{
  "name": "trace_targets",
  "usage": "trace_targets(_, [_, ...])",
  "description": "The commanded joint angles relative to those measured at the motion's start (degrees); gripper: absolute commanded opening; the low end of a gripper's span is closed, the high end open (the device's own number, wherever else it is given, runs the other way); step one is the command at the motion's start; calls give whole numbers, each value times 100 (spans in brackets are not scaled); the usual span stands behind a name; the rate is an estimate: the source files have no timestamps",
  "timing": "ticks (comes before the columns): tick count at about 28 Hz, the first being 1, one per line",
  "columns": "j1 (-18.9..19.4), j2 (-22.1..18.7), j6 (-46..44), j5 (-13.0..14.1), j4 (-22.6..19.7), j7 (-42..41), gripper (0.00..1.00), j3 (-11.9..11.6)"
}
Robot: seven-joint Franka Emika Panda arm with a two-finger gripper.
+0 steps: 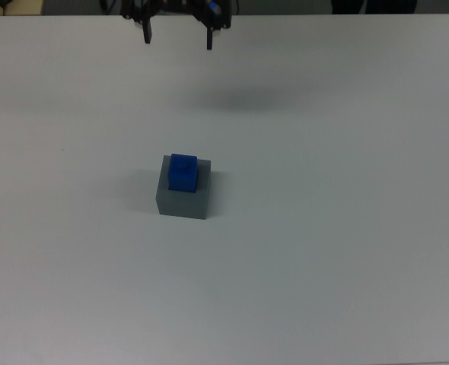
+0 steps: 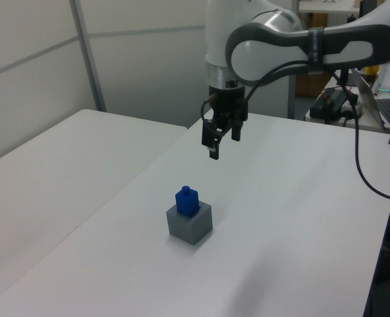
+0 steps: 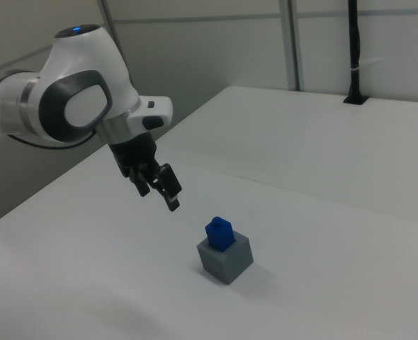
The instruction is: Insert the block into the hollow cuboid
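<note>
Block [image 1: 183, 172]: seated in the recess of the hollow cuboid [image 1: 184, 198], upper half standing proud of the top face.
Hollow cuboid: alone on the white worktop [image 1: 346, 251], square and level.
Gripper [image 2: 223, 137]: raised well clear of both, offset toward the left view's right; fingers [image 1: 208, 39] spread, holding nothing.
Step in hand: judged to be the retreat after placement.
Advice: you should lift straight and away, keep the cable [image 2: 363, 177] off the cuboid, and confirm the block sits untilted.

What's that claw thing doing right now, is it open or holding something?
Tool: open and empty, up in the air away from the blue block, which sits in the grey box.
</note>
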Motion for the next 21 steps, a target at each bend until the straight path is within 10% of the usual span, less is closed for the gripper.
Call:
trace_targets(1, [11, -120, -130, 0, -175, -107, 100, -6])
trace_targets(21, [-7, -15, -288, 202, -16, -89, 100, -76])
